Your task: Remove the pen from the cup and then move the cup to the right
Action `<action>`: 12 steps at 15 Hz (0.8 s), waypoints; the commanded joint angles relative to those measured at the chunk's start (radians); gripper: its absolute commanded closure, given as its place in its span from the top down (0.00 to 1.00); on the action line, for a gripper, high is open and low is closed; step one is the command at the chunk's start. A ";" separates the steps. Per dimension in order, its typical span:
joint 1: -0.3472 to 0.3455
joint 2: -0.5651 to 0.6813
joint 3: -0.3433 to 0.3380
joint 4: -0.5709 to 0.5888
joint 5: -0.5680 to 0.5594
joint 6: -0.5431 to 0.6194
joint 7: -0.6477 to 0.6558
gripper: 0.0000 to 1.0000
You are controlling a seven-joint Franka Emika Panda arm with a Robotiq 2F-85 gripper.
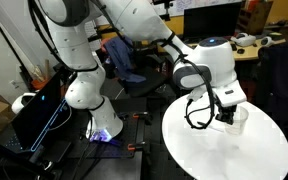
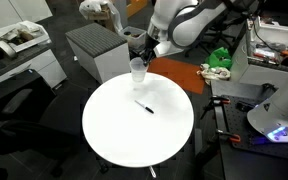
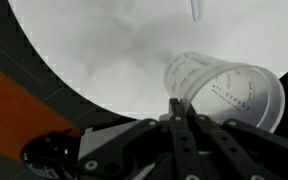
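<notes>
At table [image 2: 109,140] edge, gripper [image 3: 178,102] narrowed, pinching cup [image 3: 229,92] rim

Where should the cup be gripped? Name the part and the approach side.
Probably the cup is best taken at its rim from above, one finger inside: it stands upright, mouth open, and the pen lies out on the table.

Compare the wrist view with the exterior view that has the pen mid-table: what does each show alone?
Wrist only: printed markings on the cup, and the tool with its fingers converging at the cup's near wall; whether it grips is unclear. Exterior only: the whole pen lying apart from the cup, the full round table, the arm. Both: cup, white table, pen outside the cup, an orange surface beside the table.
</notes>
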 commanded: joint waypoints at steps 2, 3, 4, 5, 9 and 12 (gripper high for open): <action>-0.050 -0.050 -0.004 -0.028 0.063 0.056 -0.079 0.01; -0.061 -0.054 -0.002 -0.022 0.083 0.054 -0.104 0.01; -0.070 -0.054 0.001 -0.009 0.106 0.043 -0.133 0.01; -0.076 -0.054 0.001 0.003 0.119 0.034 -0.153 0.01; -0.102 -0.058 0.019 0.050 0.227 -0.014 -0.308 0.01; -0.123 -0.042 0.015 0.102 0.344 -0.085 -0.456 0.01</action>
